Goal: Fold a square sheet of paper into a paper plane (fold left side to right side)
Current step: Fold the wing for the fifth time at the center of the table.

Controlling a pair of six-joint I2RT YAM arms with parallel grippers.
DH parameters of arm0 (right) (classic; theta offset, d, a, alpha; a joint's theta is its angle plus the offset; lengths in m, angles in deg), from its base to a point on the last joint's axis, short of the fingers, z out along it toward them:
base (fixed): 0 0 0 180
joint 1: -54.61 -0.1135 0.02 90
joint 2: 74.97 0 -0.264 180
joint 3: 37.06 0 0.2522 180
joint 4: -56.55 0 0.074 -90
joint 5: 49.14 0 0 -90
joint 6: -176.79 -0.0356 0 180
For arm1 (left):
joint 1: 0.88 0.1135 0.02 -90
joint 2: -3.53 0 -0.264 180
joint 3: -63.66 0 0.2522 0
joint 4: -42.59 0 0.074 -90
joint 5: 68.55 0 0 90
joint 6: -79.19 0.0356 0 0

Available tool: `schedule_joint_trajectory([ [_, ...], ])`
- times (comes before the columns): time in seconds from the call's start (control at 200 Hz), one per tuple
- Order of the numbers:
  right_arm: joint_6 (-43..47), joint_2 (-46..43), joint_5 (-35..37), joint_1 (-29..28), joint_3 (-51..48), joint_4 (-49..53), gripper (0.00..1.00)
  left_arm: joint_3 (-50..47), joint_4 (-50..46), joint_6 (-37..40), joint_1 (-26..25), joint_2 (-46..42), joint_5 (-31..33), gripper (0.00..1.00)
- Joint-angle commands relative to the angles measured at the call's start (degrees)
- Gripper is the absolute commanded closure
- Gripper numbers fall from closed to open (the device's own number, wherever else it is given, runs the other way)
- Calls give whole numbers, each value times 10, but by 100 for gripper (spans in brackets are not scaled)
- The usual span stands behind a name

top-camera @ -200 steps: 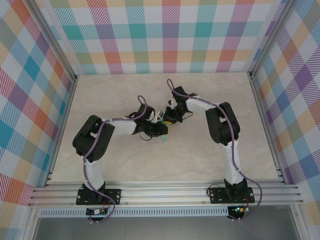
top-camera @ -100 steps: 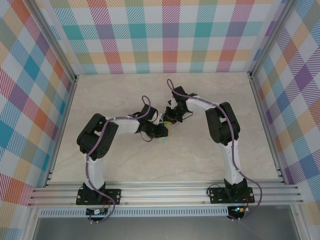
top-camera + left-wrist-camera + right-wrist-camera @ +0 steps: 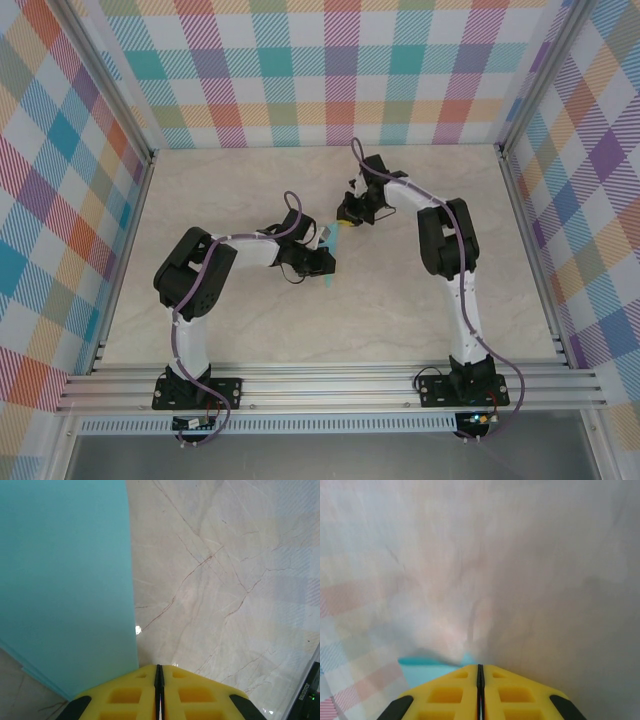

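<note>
1. There are two arms, and each carries one end effector with two yellow fingers.
2. The left end effector [image 3: 158, 669] is narrow. Its two fingers [image 3: 125, 696] are pressed together, with only a thin dark seam between them.
3. There is one square sheet of paper [image 3: 65, 580], turquoise-blue. In the left wrist view it reaches ahead and to the left of the left end effector.
4. The sheet's straight right edge runs down to the tip of the left finger. Its lower edge slants away past that finger's outer side. I cannot tell whether the fingers pinch the sheet or merely sit beside it.
5. Ahead and to the right of the left end effector lies bare marbled bench [image 3: 225, 580].
6. The right end effector [image 3: 478, 669] is also narrow, its two fingers meeting along a thin seam with nothing seen between them.
7. In the right wrist view, a sliver of the same turquoise sheet shows just beyond the left fingertip. The picture is too blurred to say whether it touches.
8. From above, the sheet lies between the two end effectors, close against the left one and right by the fingertips of the right one.
</note>
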Motion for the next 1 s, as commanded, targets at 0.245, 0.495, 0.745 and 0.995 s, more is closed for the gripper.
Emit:
schedule_joint_trajectory([
  [0.245,34,-33,-5,15,41,43,92,-31,-67,10,-12,17,33,91],
  [0.495,-24,-182,-107,2,-206,-90,94,-29,-64,9,-12,17,37,93],
  [0.745,-50,-183,-123,-30,-283,-140,95,-29,-65,9,-13,16,40,95],
  [0.995,-53,-132,-121,-52,-253,-129,94,-30,-66,8,-13,12,42,96],
])
